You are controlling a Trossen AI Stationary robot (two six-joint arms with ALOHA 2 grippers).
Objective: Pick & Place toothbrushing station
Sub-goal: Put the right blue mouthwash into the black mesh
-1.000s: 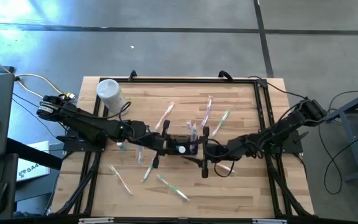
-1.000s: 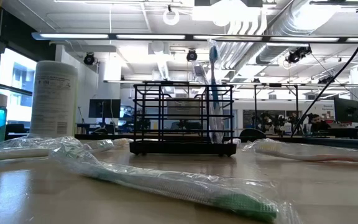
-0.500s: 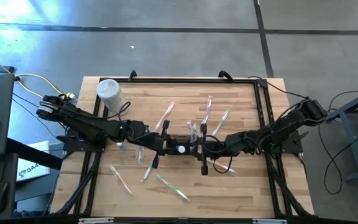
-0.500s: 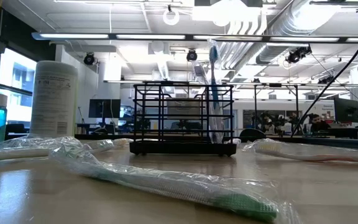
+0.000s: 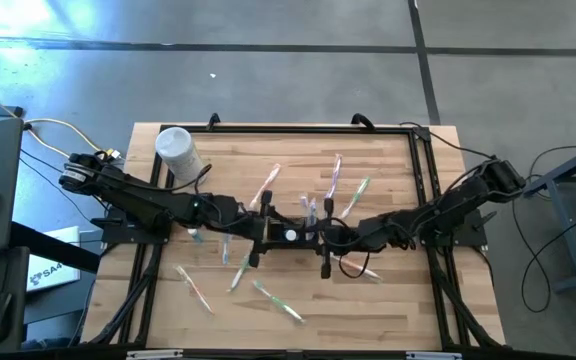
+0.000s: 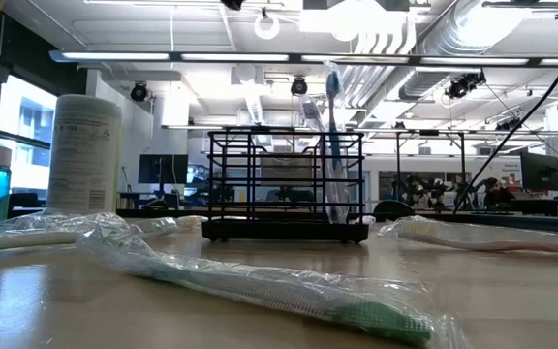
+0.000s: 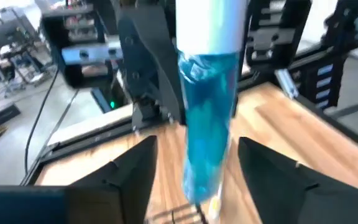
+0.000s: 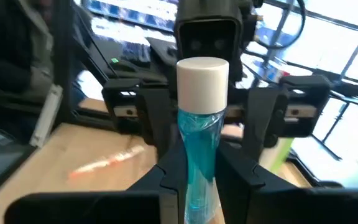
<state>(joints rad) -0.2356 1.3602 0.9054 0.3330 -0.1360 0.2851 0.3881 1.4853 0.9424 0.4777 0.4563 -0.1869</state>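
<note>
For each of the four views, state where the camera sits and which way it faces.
High: above the table, looking straight down; both arms show.
Low: at table-top height, looking level at the black caddy; no arm shows.
Left wrist: on the left arm, facing the blue bottle between its open left end effector.
Right wrist: on the right arm; the right end effector grips that bottle.
Both wrist views share the bottle.
</note>
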